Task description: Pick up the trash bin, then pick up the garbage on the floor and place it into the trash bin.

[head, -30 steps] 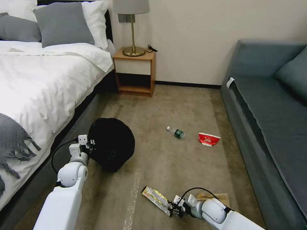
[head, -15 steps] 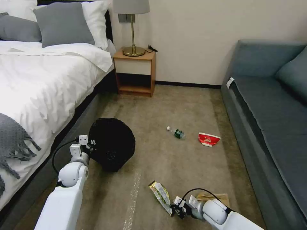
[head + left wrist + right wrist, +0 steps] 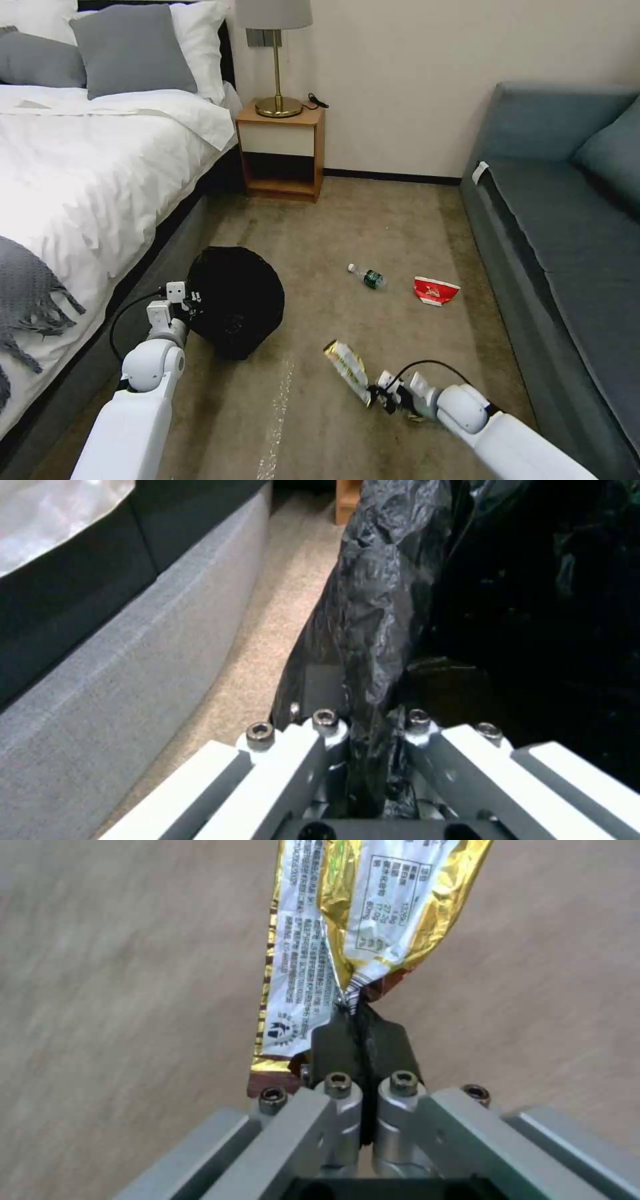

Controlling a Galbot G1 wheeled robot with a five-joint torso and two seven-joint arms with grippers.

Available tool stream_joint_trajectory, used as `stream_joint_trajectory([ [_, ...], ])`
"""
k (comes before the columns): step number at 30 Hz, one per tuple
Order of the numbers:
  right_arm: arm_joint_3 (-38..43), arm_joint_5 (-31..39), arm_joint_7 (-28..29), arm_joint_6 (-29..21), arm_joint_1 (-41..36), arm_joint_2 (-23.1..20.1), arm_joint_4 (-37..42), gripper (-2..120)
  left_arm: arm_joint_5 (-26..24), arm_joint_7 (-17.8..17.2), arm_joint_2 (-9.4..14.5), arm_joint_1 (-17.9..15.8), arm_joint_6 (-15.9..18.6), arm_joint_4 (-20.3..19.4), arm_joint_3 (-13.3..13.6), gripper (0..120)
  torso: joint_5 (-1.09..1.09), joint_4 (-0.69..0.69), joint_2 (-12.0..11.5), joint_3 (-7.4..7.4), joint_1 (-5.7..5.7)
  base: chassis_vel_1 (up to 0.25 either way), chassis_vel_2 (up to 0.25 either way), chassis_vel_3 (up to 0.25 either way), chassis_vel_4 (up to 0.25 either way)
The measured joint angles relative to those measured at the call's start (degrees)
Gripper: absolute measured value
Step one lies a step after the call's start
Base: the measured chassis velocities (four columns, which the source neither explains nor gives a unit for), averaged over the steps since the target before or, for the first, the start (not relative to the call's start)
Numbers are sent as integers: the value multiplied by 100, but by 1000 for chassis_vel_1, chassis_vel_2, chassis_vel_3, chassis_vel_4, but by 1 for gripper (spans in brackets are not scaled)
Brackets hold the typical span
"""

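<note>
Wrapper [image 3: 348,363] is pinched in our right gripper [image 3: 377,398], lower centre of frame. We are holding the trash bin [image 3: 235,300] in our left gripper [image 3: 191,301], clamped on its rim, up-left of the wrapper.

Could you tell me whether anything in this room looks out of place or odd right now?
Litter lies on the carpet: a small bottle on its side and a flattened red carton near the sofa. The right gripper pinches a gold snack wrapper; the left gripper grips the trash bin by its rim.
</note>
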Motion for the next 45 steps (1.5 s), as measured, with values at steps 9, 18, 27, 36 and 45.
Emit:
stream_joint_trajectory([
  [9, 854, 634, 237, 83, 81, 233, 836, 0, -2, 7, 27, -179, -39, 123, 249, 2, -1, 0, 0, 0, 0, 0, 0, 0, 0],
  [18, 1213, 1468, 357, 29, 397, 1205, 1162, 0, 50, -10, -115, -331, -128, 294, 587, 2, -1, 1, 0, 0, 0, 0, 0, 0, 0],
  [27, 1042, 1787, 374, -69, 499, 1750, 1515, 0, 65, -68, -158, -455, -151, 339, 812, 2, -1, 0, 0, 0, 0, 0, 0, 0, 0],
  [36, 500, 1732, 456, -188, 785, 2199, 1220, 0, 0, -122, -215, -487, -154, 310, 946, 2, -1, 1, 0, 0, 0, 0, 0, 0, 0],
  [45, 266, 1117, 660, -49, 831, 2410, 333, 0, -123, -149, -190, -396, -154, 142, 987, 2, 0, 0, 0, 0, 0, 0, 0, 0, 0],
])
